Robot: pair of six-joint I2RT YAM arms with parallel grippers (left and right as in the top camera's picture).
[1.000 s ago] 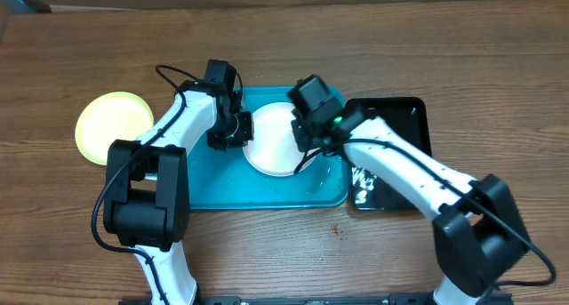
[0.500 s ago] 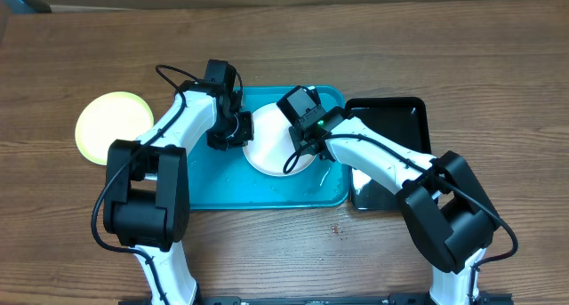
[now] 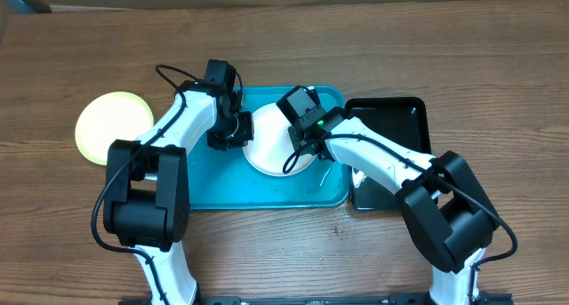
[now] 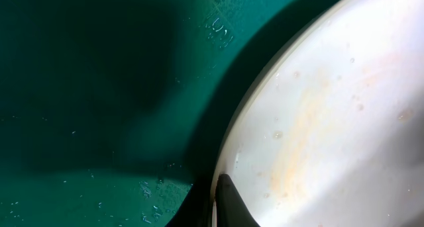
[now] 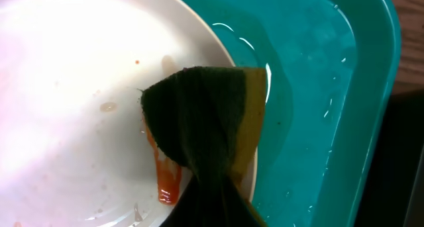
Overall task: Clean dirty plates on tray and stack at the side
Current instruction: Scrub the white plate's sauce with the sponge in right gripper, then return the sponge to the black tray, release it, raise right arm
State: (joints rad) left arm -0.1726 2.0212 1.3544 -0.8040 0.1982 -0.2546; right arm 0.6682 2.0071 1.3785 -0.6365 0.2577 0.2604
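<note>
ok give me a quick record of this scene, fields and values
blue tray: wet, holds one white plate
white plate: on blue tray, red smear near its edge
yellow plate: on table, left of blue tray
black tray: right of blue tray
right gripper: shut on sponge, sponge on white plate
left gripper: at white plate's left rim, grip unclear

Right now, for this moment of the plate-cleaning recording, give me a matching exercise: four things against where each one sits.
1 white plate
2 yellow-green plate
3 black tray
4 sponge

A on the bare table, left of the turquoise tray
B on the white plate, at an orange smear
C inside the turquoise tray
D beside the turquoise tray, on its right

Pairs: 1-C, 2-A, 3-D, 4-B.
</note>
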